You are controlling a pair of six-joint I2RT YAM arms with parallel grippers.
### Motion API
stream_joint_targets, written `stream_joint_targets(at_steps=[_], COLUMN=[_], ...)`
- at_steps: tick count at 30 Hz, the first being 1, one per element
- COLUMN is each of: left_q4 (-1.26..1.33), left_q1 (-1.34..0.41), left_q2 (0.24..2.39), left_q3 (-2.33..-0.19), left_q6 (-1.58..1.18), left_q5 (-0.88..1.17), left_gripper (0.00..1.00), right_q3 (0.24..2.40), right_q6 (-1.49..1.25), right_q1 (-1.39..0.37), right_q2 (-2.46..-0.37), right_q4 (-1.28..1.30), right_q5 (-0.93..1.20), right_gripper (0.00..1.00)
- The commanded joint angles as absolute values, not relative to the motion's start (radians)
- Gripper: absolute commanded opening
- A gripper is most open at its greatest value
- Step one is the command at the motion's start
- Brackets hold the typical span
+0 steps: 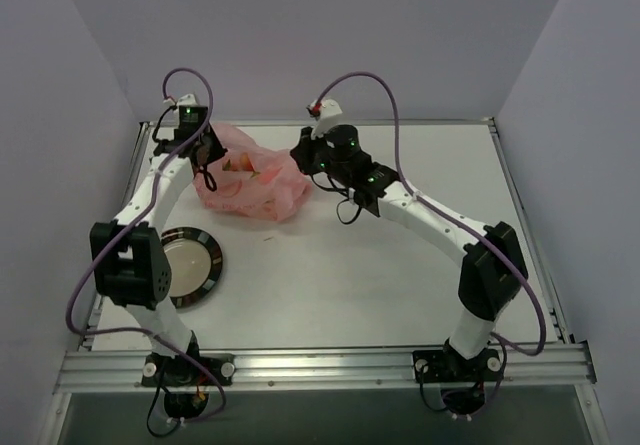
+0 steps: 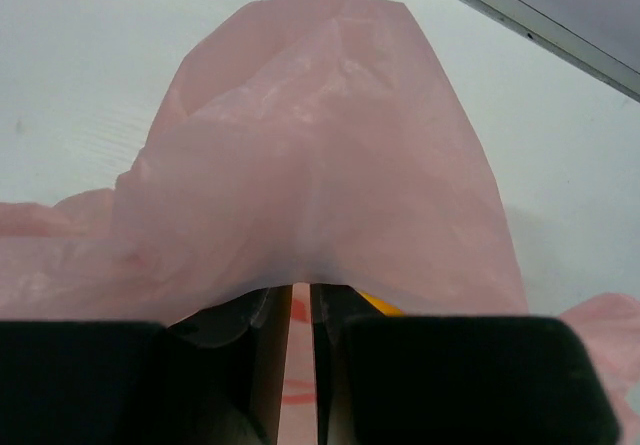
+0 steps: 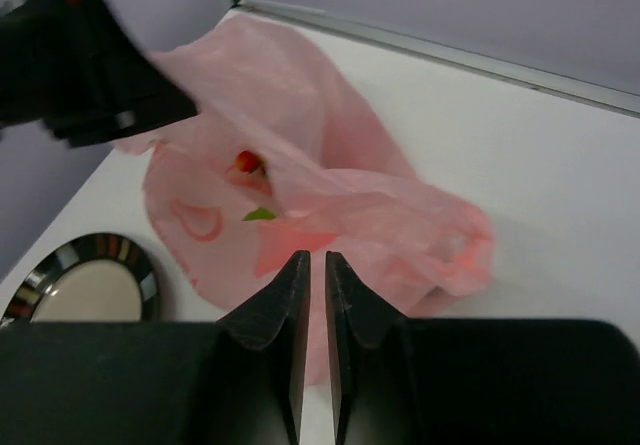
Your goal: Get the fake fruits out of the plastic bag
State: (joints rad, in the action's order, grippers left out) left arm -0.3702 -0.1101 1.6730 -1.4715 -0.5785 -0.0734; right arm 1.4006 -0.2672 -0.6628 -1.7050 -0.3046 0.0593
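A: How many of each?

B: One plastic bag (image 1: 252, 183), pink and crinkly, lying at the far side of the table (image 1: 380, 275), left of the middle. One dark striped plate (image 1: 203, 263), near the bag but apart from it, partly hidden under the left arm (image 1: 150, 200). Two arms counting the right arm (image 1: 440, 227), one gripper apiece.

A: And the fruits (image 1: 262, 175)?

B: All inside the bag. Seen through the bag's open mouth: one red piece (image 3: 248, 160), one green leaf (image 3: 260, 214), one yellow sliver (image 2: 380, 303). Cannot tell the full count.

A: And the left gripper (image 2: 301, 290)?

B: Clamped on the bag's left edge, with pink film pinched between the fingers and pulled up in a peak ahead of them.

A: And the right gripper (image 3: 310, 257)?

B: At the bag's right side, fingers drawn together to a thin slit. No film is caught there.
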Motion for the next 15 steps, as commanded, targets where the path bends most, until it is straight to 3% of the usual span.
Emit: stream_joint_targets(at_steps=[1,6,9,12,15], left_q4=[-0.380,-0.350,-0.333,-0.311,-0.307], left_q1=[-0.104,-0.087,-0.086,-0.084,-0.083], left_q2=[1.736,1.810,1.831,1.839,1.839], left_q3=[-1.603,-1.646,-1.655,-1.654,-1.657], left_q6=[-0.529,-0.522,-0.534,-0.548,-0.551], left_q5=[-0.046,-0.020,0.000,0.031,0.035], left_gripper=[0.11,0.11,0.11,0.11,0.11], right_q3=[1.498,1.655,1.745,1.865,2.006], right_q6=[-0.190,-0.176,-0.149,-0.130,-0.112], right_q1=[-0.771,-0.819,-0.828,-0.821,-0.812], right_q2=[-1.779,-1.940,-2.024,-2.123,-2.231], right_q4=[-0.253,-0.219,-0.216,-0.201,-0.157], right_q5=[0.093,0.133,0.118,0.069,0.084], right_gripper=[0.07,0.03,0.16,0.36,0.45])
